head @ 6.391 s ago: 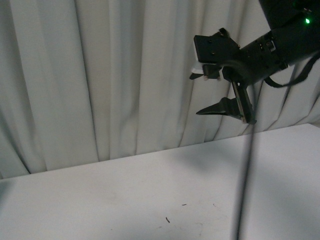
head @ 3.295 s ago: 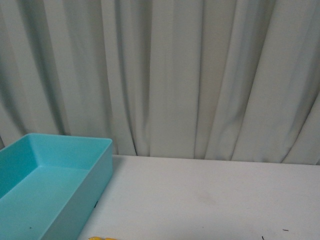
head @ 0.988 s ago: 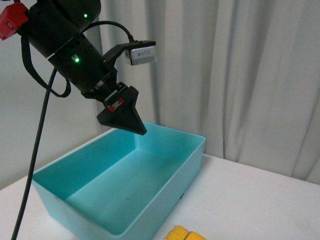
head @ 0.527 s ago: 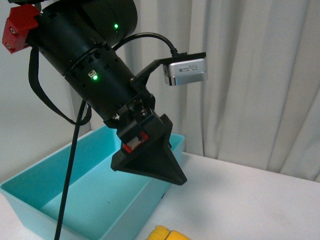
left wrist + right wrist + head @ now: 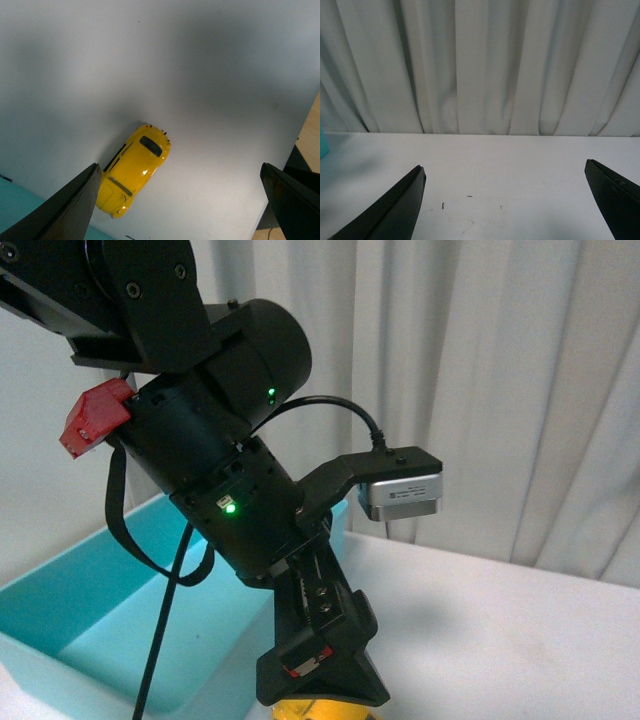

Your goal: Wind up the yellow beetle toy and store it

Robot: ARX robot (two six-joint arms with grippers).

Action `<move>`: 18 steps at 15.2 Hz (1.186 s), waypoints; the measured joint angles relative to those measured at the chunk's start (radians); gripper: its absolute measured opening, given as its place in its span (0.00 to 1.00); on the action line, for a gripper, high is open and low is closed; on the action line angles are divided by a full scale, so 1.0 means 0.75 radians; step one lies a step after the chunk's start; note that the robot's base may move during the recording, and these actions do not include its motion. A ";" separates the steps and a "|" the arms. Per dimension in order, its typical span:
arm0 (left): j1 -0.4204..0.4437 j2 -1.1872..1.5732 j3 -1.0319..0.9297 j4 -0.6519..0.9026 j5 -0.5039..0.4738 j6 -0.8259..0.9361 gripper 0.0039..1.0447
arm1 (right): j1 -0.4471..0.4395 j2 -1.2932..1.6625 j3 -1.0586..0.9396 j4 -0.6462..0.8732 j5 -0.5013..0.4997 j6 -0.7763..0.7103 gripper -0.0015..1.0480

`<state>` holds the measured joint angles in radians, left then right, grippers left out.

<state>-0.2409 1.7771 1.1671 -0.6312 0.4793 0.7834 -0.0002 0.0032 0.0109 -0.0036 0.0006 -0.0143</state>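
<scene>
Left pincer (image 5: 178,169) spread wide over yellow beetle toy (image 5: 134,170), not touching.

Front view: close on your black robot arm (image 5: 220,510). Left wrist: down at white tabletop (image 5: 200,75). Right wrist: level, pleated pale curtain (image 5: 480,65), front too.

**Dim, soft indoor light, cool grey cast**

Lit evenly, with no hard glare. Underexposed in the front view on the black left arm (image 5: 200,490), close to the lens, but with screws and joints still visible. Slightly soft on the curtain (image 5: 500,370). In the left wrist view, shaded broadly across the white table (image 5: 200,75), with a darker patch just beside the yellow toy car (image 5: 132,170) and a small highlight on its roof. Blurred on the left fingers (image 5: 70,205). Dim and greyish in the right wrist view, with the right fingers (image 5: 395,210) as out-of-focus silhouettes.
</scene>
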 joint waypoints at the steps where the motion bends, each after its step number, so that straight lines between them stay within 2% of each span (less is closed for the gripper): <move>1: -0.017 0.027 -0.018 0.018 -0.049 0.040 0.94 | 0.000 0.000 0.000 0.000 0.000 0.000 0.94; 4: -0.017 0.138 -0.107 0.099 -0.179 0.229 0.94 | 0.000 0.000 0.000 0.000 0.000 0.000 0.94; 7: 0.001 0.200 -0.112 0.229 -0.230 0.340 0.94 | 0.000 0.000 0.000 -0.001 -0.001 0.000 0.94; 17: 0.007 0.330 -0.087 0.361 -0.246 0.503 0.94 | 0.000 0.000 0.000 0.000 -0.001 0.000 0.94; 18: 0.007 0.337 -0.089 0.403 -0.251 0.512 0.88 | 0.000 0.000 0.000 0.000 0.000 0.000 0.94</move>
<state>-0.2356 2.0300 1.1007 -0.3290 0.2913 1.1675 -0.0002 0.0032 0.0109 -0.0036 0.0006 -0.0143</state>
